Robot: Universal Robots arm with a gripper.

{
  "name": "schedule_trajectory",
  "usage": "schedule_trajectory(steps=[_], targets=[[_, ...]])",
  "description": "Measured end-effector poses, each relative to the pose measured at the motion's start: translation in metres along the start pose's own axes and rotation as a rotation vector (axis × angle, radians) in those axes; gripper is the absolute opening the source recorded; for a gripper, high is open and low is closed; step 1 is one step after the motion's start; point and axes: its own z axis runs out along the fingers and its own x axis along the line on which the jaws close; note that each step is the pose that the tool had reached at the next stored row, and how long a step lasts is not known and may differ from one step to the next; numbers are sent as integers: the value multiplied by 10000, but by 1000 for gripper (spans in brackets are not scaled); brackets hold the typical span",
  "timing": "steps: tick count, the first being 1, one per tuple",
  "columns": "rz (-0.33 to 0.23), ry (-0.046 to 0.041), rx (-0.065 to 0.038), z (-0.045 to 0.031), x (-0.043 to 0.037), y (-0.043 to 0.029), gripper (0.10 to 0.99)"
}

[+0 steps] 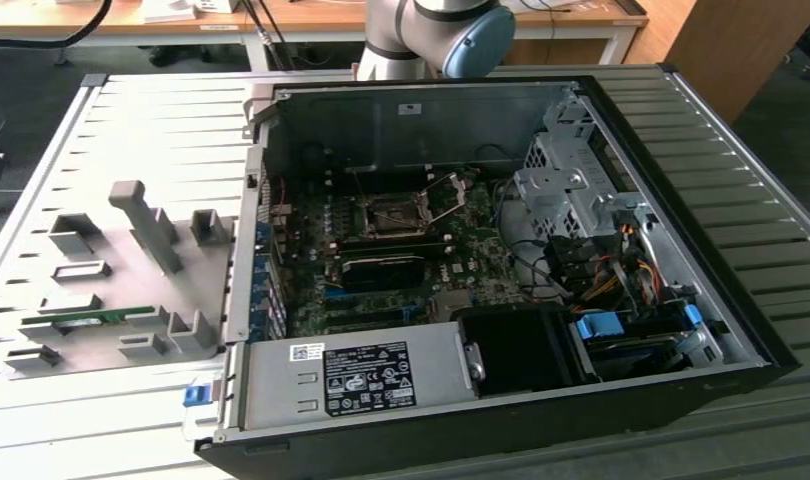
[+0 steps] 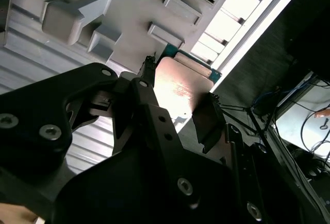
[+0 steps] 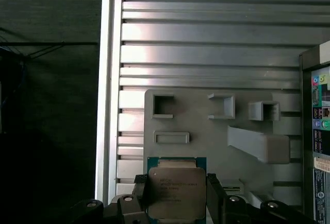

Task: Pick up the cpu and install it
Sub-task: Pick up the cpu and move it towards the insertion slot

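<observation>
Plainly the gripper (image 3: 177, 206) pinches the cpu (image 3: 177, 190) by two opposite edges, apparently just over the grey fixture plate (image 3: 198, 131) on the ribbed counter (image 3: 206, 38). Printed lines mark its lid, and open counter lies beyond the plate.

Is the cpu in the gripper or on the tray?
In the gripper: the first wrist view shows its fingers pressing both cpu sides, off the tray.

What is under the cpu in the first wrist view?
Held in the end effector, the cpu hangs over the grey fixture plate on the slatted table. The plate directly beneath the chip is covered.
</observation>
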Motion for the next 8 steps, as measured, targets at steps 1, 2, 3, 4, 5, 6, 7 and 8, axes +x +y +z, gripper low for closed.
schedule_trajectory(steps=[1,2,3,4,5,6,7,8], targets=[[0,-1,0,-10,0,0,541],[0,-1,-1,-20,0,1,541],[1,0,0,-31,0,2,541],[1,-2,-1,-41,0,3,541],[1,-1,-1,-51,0,4,541],[1,-1,-1,-62,0,5,541],[1,-1,-1,-75,0,6,541],[3,0,0,-88,0,7,541]])
